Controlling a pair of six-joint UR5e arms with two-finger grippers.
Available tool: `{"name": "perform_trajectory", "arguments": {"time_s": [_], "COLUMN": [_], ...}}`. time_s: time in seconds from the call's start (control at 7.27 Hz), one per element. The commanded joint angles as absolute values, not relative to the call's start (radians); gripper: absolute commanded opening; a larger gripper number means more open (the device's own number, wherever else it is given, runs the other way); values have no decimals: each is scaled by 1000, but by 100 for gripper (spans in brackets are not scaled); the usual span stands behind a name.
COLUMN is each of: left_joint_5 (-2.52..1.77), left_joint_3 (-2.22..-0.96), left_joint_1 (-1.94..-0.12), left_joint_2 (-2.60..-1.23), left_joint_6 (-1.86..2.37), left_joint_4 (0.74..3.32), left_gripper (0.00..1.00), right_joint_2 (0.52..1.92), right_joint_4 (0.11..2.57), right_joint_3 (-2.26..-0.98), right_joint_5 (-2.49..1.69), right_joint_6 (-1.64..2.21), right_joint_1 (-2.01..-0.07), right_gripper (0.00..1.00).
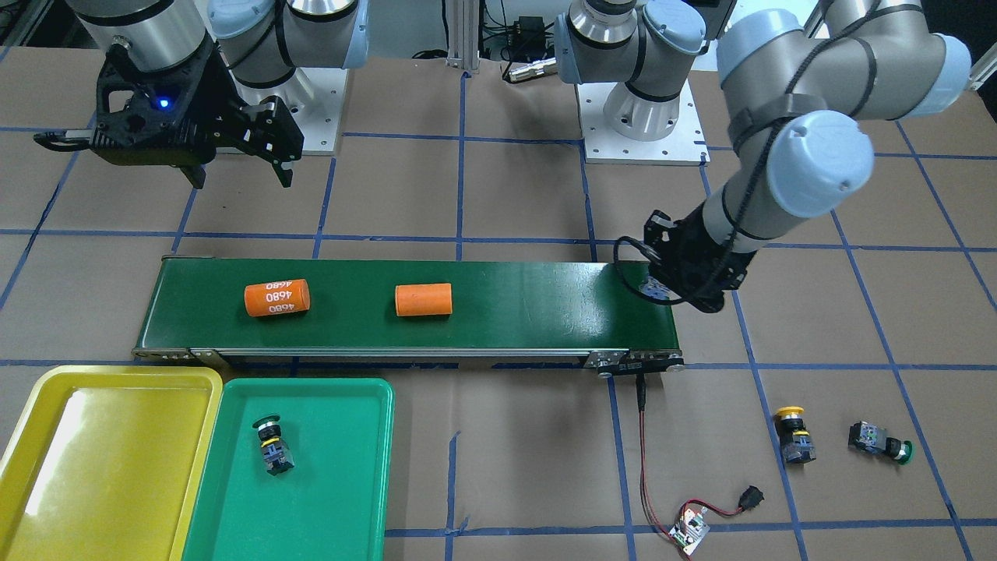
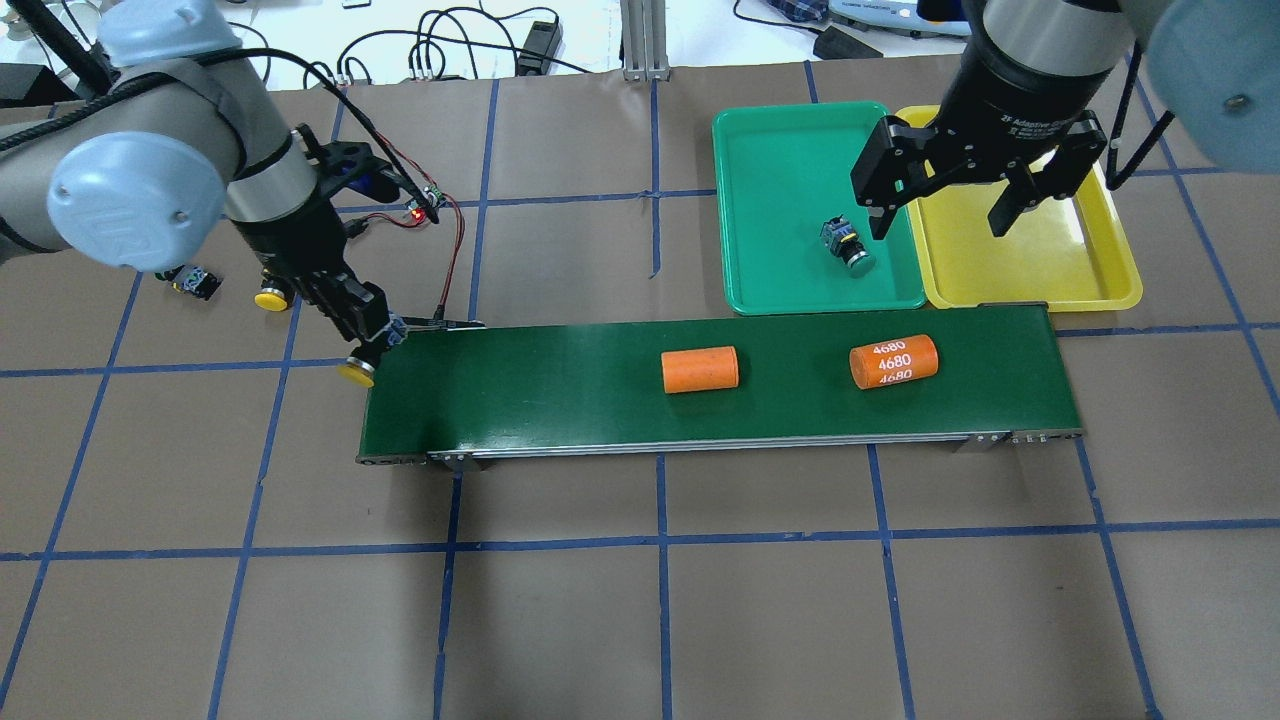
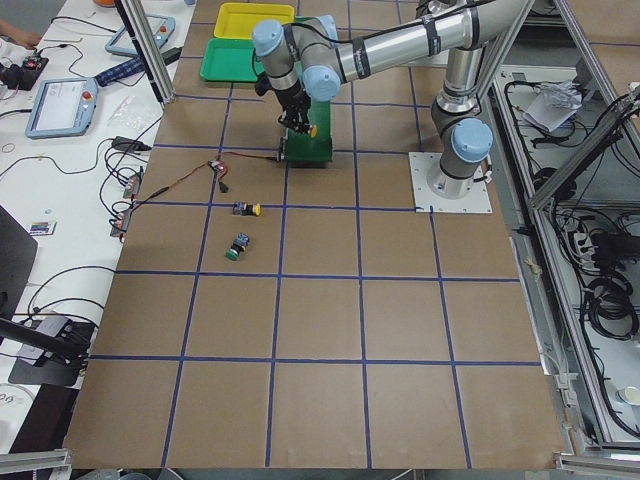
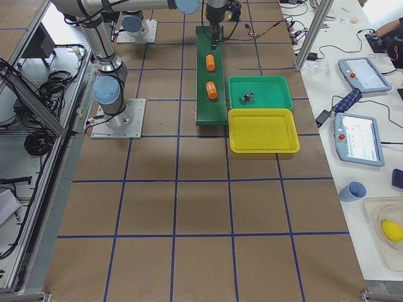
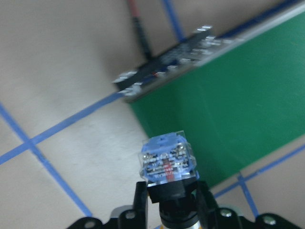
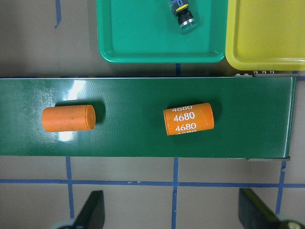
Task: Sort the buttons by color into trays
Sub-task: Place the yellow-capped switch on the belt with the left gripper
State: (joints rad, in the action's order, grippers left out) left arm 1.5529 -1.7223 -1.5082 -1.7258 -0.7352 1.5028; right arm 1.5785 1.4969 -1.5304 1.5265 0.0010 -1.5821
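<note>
My left gripper (image 2: 362, 325) is shut on a yellow button (image 2: 355, 373) at the conveyor's left end; the left wrist view shows its clear-blue base (image 5: 167, 162) between the fingers (image 5: 206, 202). A second yellow button (image 1: 794, 436) and a green button (image 1: 880, 442) lie on the table beyond that end. Another green button (image 2: 845, 245) lies on its side in the green tray (image 2: 780, 160). The yellow tray (image 2: 1050, 270) next to it holds nothing. My right gripper (image 2: 942, 215) hangs open above the conveyor.
The dark-green conveyor belt (image 2: 560, 390) carries a plain orange cylinder (image 2: 700, 369) and one marked "4680" (image 2: 893, 361). A small circuit board (image 1: 689, 530) with red and black wires lies near the belt's end. Blue tape lines cross the brown table.
</note>
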Motion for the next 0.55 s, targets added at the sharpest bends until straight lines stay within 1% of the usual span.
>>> {"name": "perform_trajectory", "arguments": {"time_s": [0.0,0.28,0.41], "left_joint_5": [1552,1543,1545], "left_joint_3": [-1790,-1819,-1838], "left_joint_1": [-1595,-1601,-1609], "left_joint_2": [-1692,-1735,-1735], "left_joint_6": [-890,-1000,-1067], "left_joint_4": [1386,1234,1220], "left_gripper": [0,0,0], "right_joint_2": [1580,1580,1580], "right_joint_4": [1493,1493,1493], "right_joint_3": [-1531,-1531,-1531], "right_joint_5": [1528,1528,1528], "right_joint_6": [0,2,2], "right_joint_1": [-1578,-1580,-1580], "right_gripper": [100,100,100]}}
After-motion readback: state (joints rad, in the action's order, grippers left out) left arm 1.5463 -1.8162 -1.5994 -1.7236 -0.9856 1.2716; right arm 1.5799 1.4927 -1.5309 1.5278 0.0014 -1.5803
